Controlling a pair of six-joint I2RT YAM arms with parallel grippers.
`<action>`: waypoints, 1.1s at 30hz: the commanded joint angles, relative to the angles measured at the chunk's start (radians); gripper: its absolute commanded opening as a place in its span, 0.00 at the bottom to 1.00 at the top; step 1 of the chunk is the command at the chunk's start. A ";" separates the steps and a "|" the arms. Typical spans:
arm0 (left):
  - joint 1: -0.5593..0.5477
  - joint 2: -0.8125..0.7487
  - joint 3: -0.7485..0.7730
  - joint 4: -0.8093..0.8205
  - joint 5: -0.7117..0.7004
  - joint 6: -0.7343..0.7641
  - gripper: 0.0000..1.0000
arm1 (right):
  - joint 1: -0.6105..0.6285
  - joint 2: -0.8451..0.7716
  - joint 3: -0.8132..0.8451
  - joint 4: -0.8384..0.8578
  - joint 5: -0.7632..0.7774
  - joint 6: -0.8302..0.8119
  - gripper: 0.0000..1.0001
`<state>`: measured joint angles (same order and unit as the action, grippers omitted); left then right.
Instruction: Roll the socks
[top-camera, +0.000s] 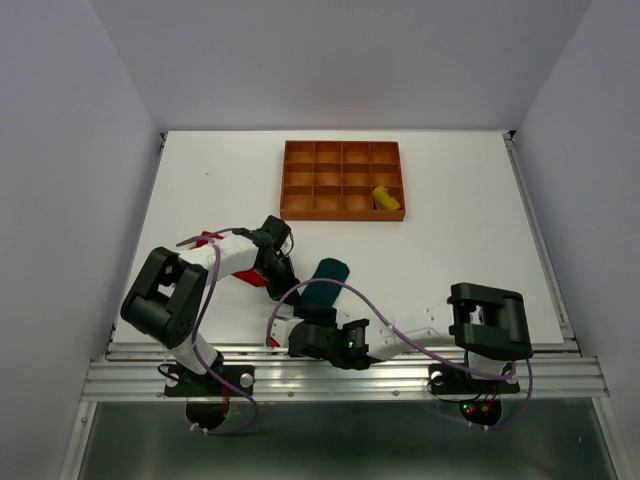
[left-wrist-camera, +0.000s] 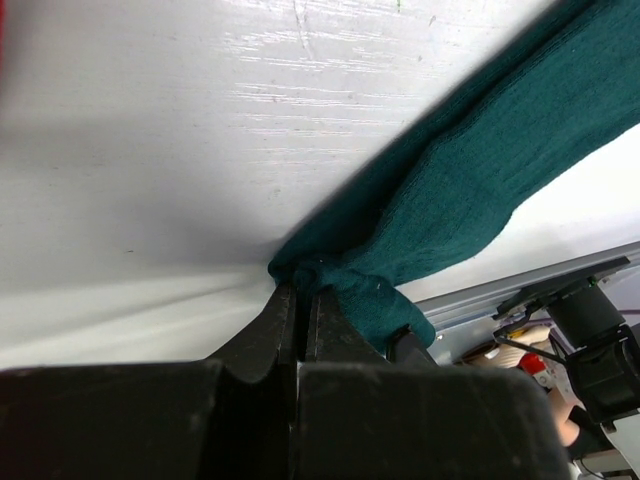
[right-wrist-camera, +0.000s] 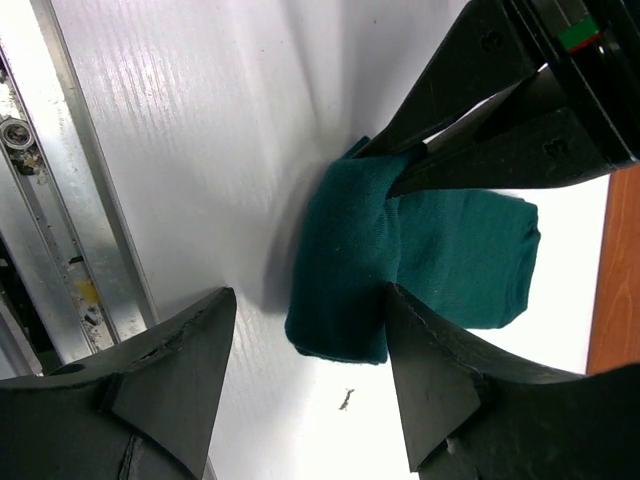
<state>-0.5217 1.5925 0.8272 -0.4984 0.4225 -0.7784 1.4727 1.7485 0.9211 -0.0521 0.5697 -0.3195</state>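
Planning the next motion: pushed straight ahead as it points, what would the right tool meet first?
Probably the folded end of the dark teal sock, just ahead of the open right tool; the left tool pinches it just beyond. Depth is uncertain.

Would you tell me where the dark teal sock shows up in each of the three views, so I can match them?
Top external: the dark teal sock lies just below centre.
Left wrist: it runs from the upper right down to centre.
Right wrist: it sits mid-frame, its end folded over.
Shared landmark: the left gripper, pinching the sock's end; it enters the right wrist view from the upper right.
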 joint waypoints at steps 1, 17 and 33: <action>0.000 0.017 -0.014 -0.037 -0.021 0.024 0.00 | 0.017 0.017 0.036 0.040 0.013 -0.009 0.66; 0.002 0.009 -0.020 -0.032 -0.001 0.027 0.00 | -0.012 0.040 -0.011 0.018 -0.030 0.060 0.51; 0.011 -0.008 -0.013 -0.035 0.024 0.024 0.00 | -0.106 0.042 -0.056 0.086 -0.224 0.134 0.13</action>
<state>-0.5156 1.5944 0.8265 -0.4973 0.4412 -0.7692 1.4029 1.7714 0.8993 0.0185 0.4736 -0.2508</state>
